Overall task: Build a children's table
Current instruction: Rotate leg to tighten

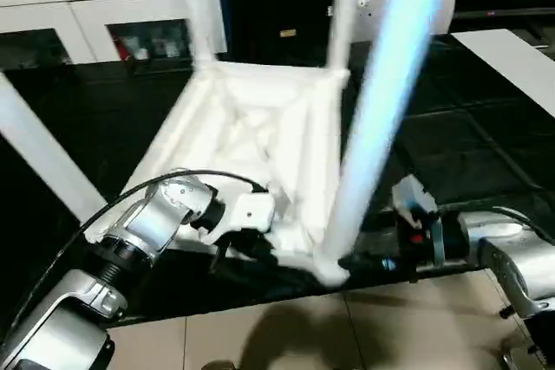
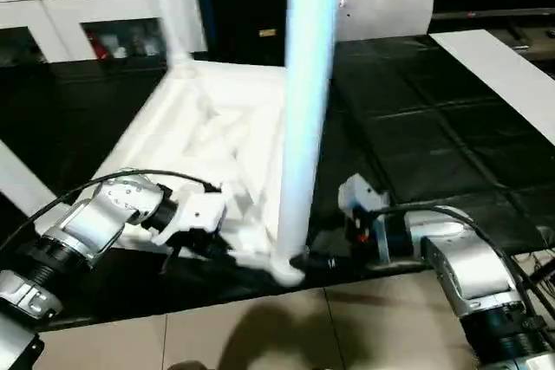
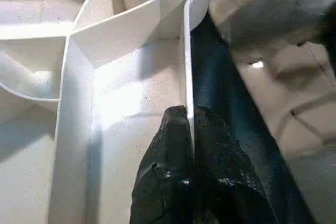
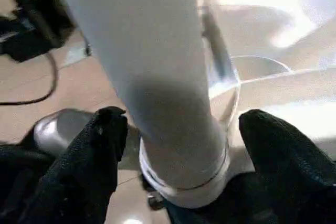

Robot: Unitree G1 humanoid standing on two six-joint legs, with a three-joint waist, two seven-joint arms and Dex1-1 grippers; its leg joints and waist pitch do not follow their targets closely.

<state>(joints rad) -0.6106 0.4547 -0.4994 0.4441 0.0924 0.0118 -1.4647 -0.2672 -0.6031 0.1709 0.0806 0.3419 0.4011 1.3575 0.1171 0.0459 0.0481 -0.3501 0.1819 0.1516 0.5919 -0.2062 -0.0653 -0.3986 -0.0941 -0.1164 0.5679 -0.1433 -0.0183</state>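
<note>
A: Standing upright in the upturned tabletop (image 1: 251,127), four legs are counted; the near leg (image 1: 381,110) is seated in its corner socket.

B: Tabletop's rim is pinched by the closed left gripper (image 3: 186,129); right gripper (image 4: 173,145) is spread around that leg, untouching. No leg left.

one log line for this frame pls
left gripper: shut on tabletop rim | right gripper: open, fingers astride leg | leg: upright in near corner socket

Head cameras look forward and down over both silver forearms, taking in the upturned tabletop (image 1: 251,136) and the near leg (image 2: 303,110), side by side. Left wrist camera sits tight against the tabletop's rim (image 3: 187,56). Right wrist camera peers close along its fingers (image 4: 97,150) at that same leg's base.
</note>
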